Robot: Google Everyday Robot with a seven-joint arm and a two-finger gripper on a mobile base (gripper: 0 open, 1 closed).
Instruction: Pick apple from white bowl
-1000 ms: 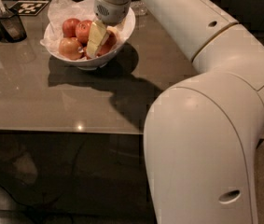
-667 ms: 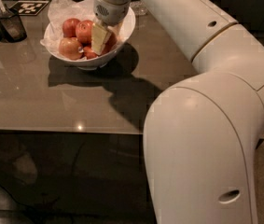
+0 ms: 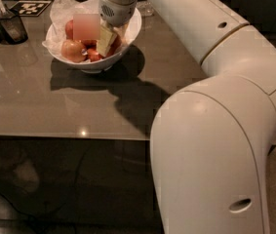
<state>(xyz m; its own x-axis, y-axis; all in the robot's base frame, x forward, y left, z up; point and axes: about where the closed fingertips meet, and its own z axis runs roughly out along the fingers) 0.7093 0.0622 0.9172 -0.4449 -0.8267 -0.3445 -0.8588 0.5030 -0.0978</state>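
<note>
The white bowl, lined with crumpled white paper, stands at the far left of the table. It holds several apples: a deep red apple low in the middle, another red one at the back left, and a paler yellow-orange one at the front left. My gripper reaches down from the white arm into the bowl's right half, right among the apples and beside the low red one. The gripper hides the apples behind it.
A small dark cup with a utensil stands left of the bowl, with a black-and-white marker tag behind it. The glossy grey table ends at a front edge. My bulky white arm fills the right side.
The gripper has edged slightly to the right inside the bowl. The bowl and apples have stayed put.
</note>
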